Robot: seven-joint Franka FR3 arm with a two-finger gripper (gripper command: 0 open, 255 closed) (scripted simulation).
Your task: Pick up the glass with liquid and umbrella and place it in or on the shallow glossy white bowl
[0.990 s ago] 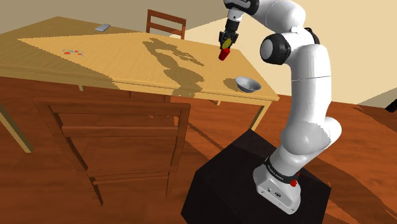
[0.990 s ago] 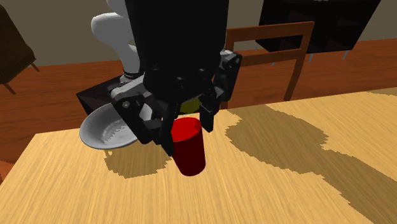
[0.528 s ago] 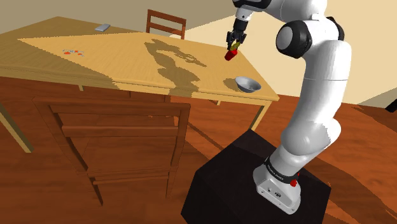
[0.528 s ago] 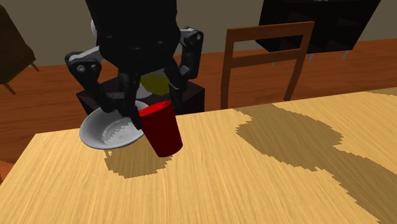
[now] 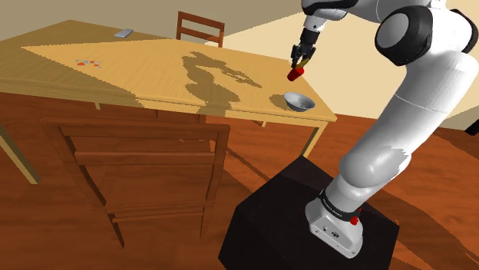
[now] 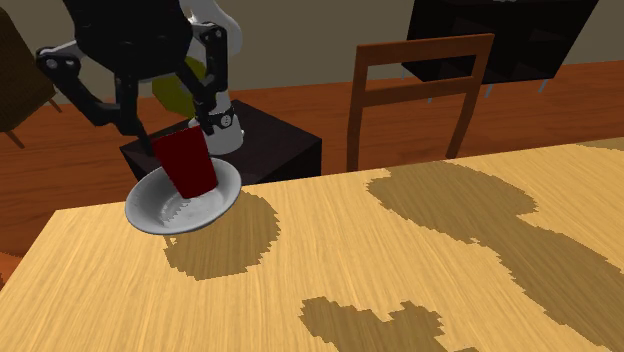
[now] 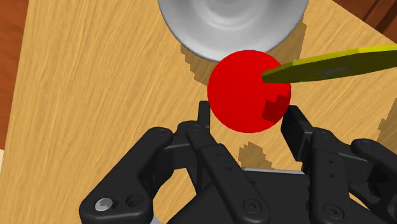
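Red glass (image 6: 185, 165) with yellow umbrella (image 7: 331, 63), clamped between the black gripper's (image 7: 249, 116) fingers, upper left of the second exterior view, probably hovering just over the white bowl (image 6: 150, 221).

A light wood table (image 5: 153, 77) crosses the upper half of the shoulder view, sunlit and patched with dark shadows. One brown chair (image 5: 146, 159) stands at lower left, and a second one (image 5: 199, 18) stands behind the table at top centre. The floor (image 5: 46, 230) is reddish wood and the wall (image 5: 246, 27) is beige. In the second exterior view a dark cabinet (image 6: 500, 40) stands at upper right.
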